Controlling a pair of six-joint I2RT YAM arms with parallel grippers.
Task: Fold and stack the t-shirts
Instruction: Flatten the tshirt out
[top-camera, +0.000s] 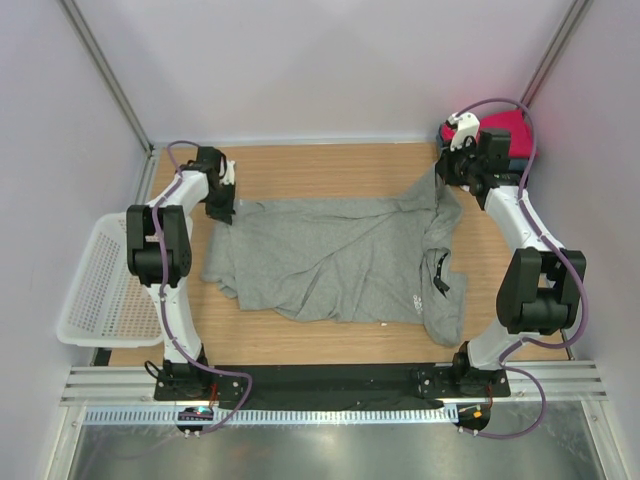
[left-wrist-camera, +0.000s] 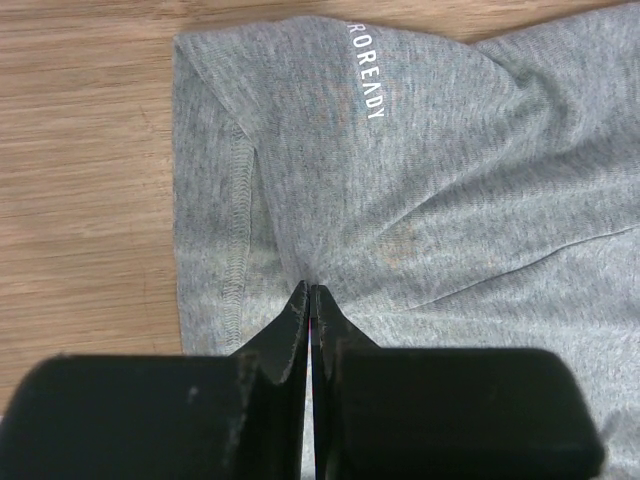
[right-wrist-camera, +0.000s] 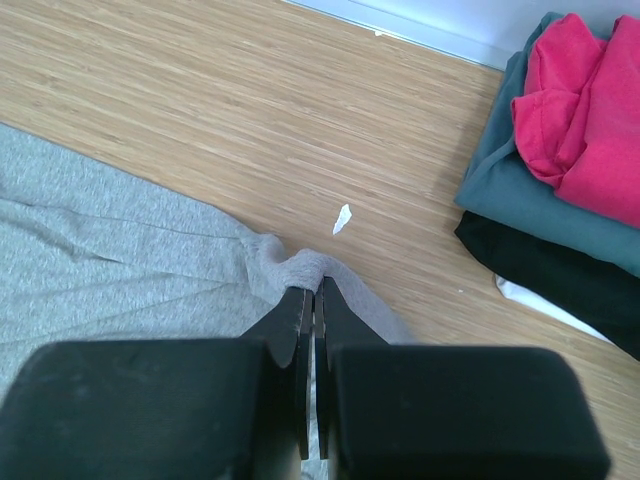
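The large heather-grey t-shirt (top-camera: 330, 262) lies spread and rumpled across the wooden table, its dark-lined collar (top-camera: 440, 272) at the right. My left gripper (top-camera: 220, 212) is shut on the shirt's far left corner; in the left wrist view (left-wrist-camera: 309, 290) the fabric puckers at the tips near the white print (left-wrist-camera: 365, 75). My right gripper (top-camera: 447, 178) is shut on a bunched fold of the shirt's far right corner (right-wrist-camera: 312, 268). Magenta-red (right-wrist-camera: 585, 110), slate-blue (right-wrist-camera: 520, 195) and black (right-wrist-camera: 560, 275) t-shirts lie stacked in the far right corner.
A white mesh basket (top-camera: 95, 280) hangs off the table's left edge. A small white scrap (right-wrist-camera: 342, 218) lies on the wood near the right gripper. Walls close in the back and sides.
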